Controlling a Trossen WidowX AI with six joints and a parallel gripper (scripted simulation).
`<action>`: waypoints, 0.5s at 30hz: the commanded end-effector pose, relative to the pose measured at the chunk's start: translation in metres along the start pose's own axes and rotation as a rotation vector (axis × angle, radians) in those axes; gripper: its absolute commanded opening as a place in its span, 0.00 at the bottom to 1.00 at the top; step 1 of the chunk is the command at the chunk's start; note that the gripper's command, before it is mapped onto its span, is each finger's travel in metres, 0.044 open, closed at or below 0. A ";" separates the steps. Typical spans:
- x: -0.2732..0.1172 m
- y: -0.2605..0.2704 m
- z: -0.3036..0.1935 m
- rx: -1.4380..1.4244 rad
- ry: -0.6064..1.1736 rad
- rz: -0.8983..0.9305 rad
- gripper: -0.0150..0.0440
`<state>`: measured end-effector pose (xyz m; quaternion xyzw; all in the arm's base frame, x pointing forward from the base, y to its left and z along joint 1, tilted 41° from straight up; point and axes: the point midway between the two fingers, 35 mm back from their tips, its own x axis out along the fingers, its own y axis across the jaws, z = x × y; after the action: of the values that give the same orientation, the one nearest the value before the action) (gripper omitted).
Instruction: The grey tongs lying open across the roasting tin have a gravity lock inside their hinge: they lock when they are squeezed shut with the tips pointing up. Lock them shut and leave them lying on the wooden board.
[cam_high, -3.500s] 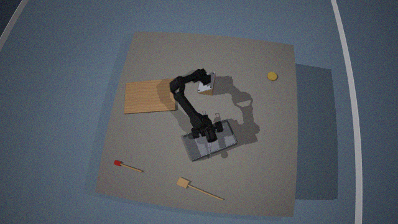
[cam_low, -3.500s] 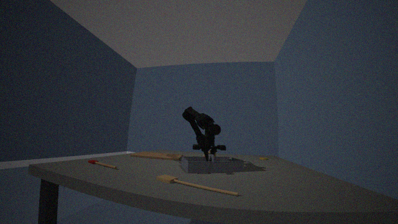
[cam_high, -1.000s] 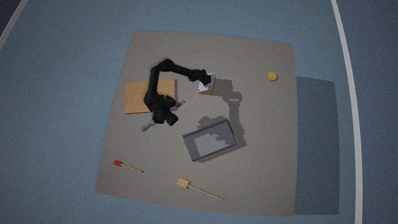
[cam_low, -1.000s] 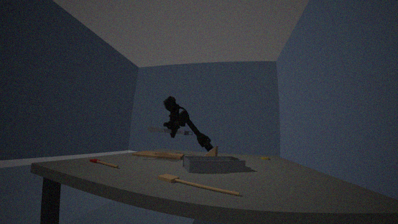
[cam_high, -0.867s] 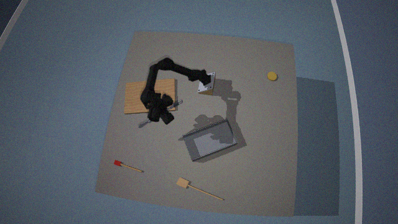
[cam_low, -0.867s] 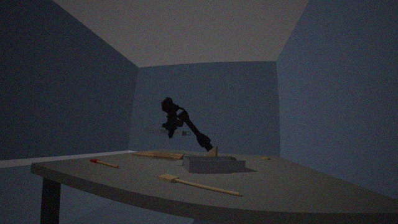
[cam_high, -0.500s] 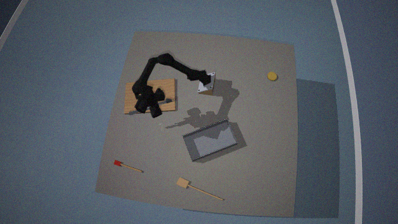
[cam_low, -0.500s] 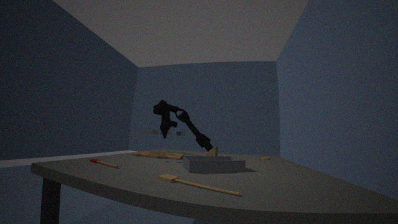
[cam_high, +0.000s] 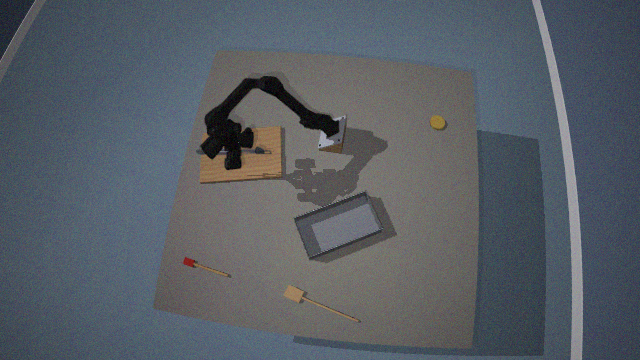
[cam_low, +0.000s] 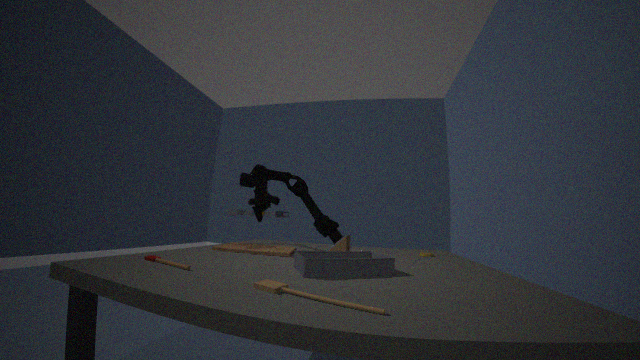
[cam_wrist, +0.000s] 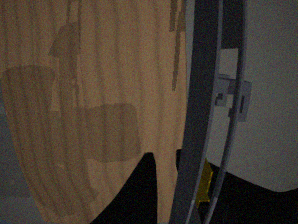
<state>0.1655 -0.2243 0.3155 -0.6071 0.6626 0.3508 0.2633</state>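
Observation:
The grey tongs (cam_high: 259, 150) (cam_low: 281, 214) (cam_wrist: 200, 75) hang roughly level, well above the wooden board (cam_high: 265, 169) (cam_low: 250, 248) (cam_wrist: 115, 50). My gripper (cam_high: 230, 150) (cam_low: 259, 219) is shut on the tongs, near their middle, and points down over the board. In the wrist view the two tong arms run close side by side with a narrow gap and a small grey catch piece between them; their ends are out of view. Whether the lock is engaged cannot be told. The roasting tin (cam_high: 304, 239) (cam_low: 345, 268) stands empty, apart from the board.
A stick with a red head (cam_high: 189, 262) (cam_low: 150, 258) lies at the front left. A wooden paddle (cam_high: 294, 294) (cam_low: 271, 286) lies at the front. A yellow disc (cam_high: 437, 122) (cam_low: 426, 254) lies at the far right. The arm's base stands between board and disc.

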 end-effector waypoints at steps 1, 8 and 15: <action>-0.007 0.022 -0.007 0.092 0.018 -0.013 0.00; -0.016 0.063 -0.016 0.246 0.045 -0.005 0.00; -0.018 0.071 -0.017 0.277 0.052 -0.003 0.00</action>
<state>0.0999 -0.2265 0.3470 -0.5716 0.7116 0.2491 0.3238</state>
